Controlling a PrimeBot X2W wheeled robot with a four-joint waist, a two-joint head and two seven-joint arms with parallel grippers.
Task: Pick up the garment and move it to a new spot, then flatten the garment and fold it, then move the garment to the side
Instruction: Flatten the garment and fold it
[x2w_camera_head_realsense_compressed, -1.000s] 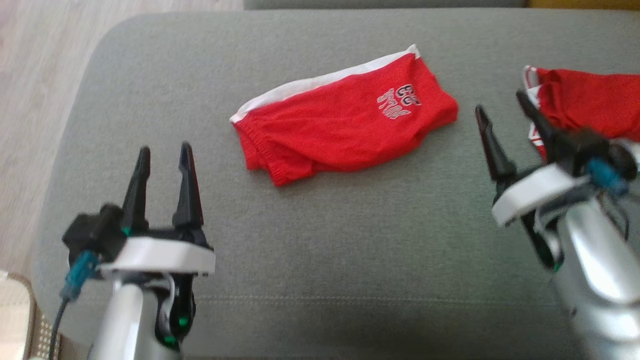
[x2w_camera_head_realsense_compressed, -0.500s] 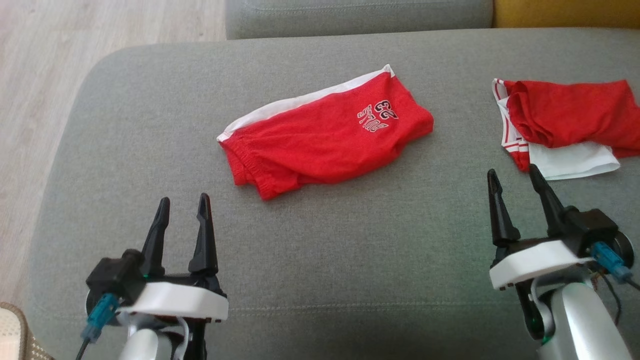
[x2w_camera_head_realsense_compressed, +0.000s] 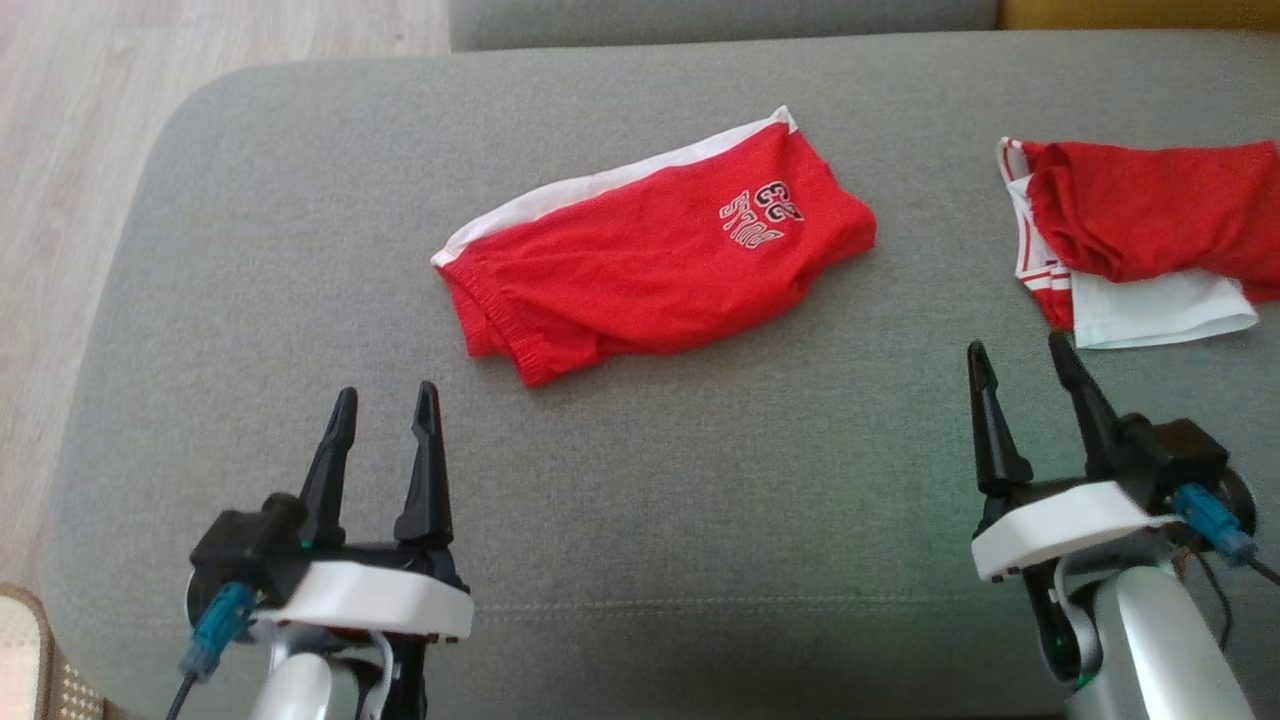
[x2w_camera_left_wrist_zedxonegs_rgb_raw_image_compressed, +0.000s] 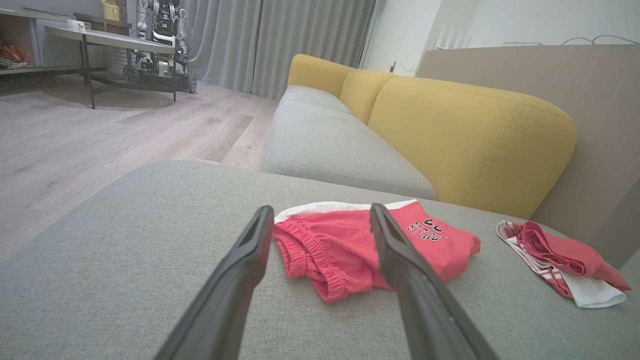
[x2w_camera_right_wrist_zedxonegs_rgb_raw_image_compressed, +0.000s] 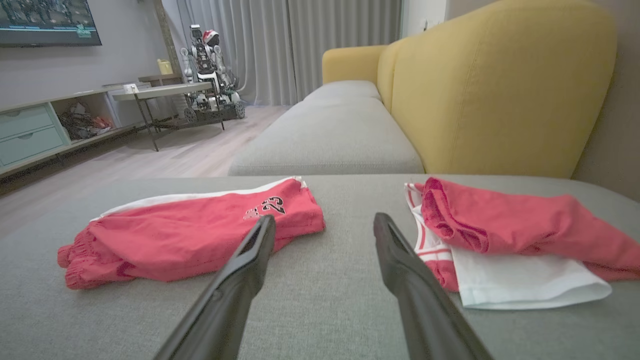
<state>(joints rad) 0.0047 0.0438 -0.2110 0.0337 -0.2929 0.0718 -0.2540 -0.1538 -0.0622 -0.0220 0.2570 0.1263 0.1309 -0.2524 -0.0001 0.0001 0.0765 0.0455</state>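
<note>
Bare cushion (x2w_camera_head_realsense_compressed: 930, 230) lies open between the shorts (x2w_camera_head_realsense_compressed: 650, 260) and second garment (x2w_camera_head_realsense_compressed: 1140, 220), ahead of the right tool (x2w_camera_head_realsense_compressed: 1016, 343).

**Both end effectors open and empty**

The left end effector (x2w_camera_head_realsense_compressed: 388, 390) sits at the lower left of the head view. Its two dark fingers are parted and lean slightly right, with nothing between them. The right end effector (x2w_camera_head_realsense_compressed: 1016, 342), at the lower right, has its fingers spread and leaning left, also empty. The silver left forearm (x2w_camera_head_realsense_compressed: 290, 695) and right forearm (x2w_camera_head_realsense_compressed: 1160, 650) rise from the bottom edge.
</note>
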